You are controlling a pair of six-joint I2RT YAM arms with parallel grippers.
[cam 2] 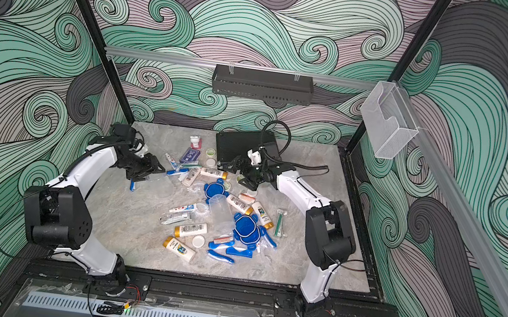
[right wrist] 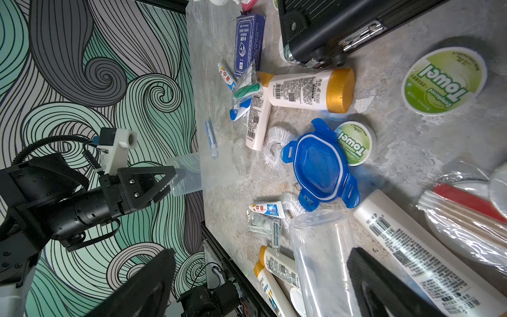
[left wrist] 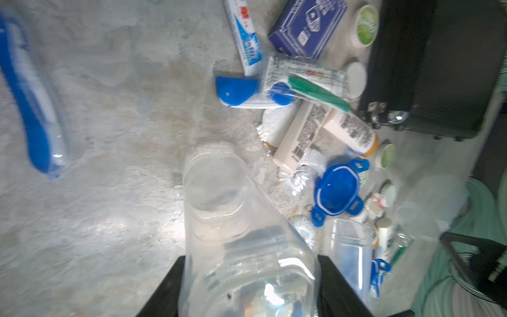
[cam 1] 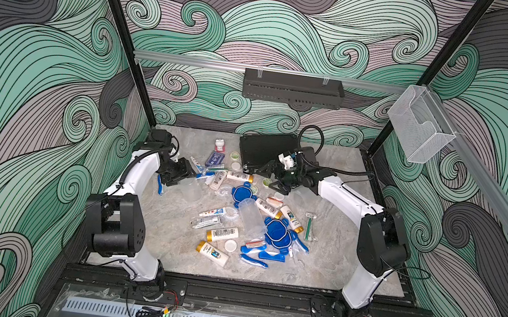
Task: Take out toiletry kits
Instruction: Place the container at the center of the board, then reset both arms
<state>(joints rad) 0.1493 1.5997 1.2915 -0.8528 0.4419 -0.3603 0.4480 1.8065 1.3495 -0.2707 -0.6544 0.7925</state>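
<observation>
Tumbler [left wrist: 241, 233] sits gripped in the left hand [left wrist: 251, 263] near the table's [cam 1: 168, 238] left edge.

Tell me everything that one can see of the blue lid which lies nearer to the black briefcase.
The lid is glossy blue plastic, roundish, with a white ring inside its rim and four clip tabs sticking out. It covers nothing and lies flat on the table, with no jaws on it. One edge meets a green Towel disc, perhaps overlapping it; crinkled clear plastic lies close on the opposite side.
</observation>
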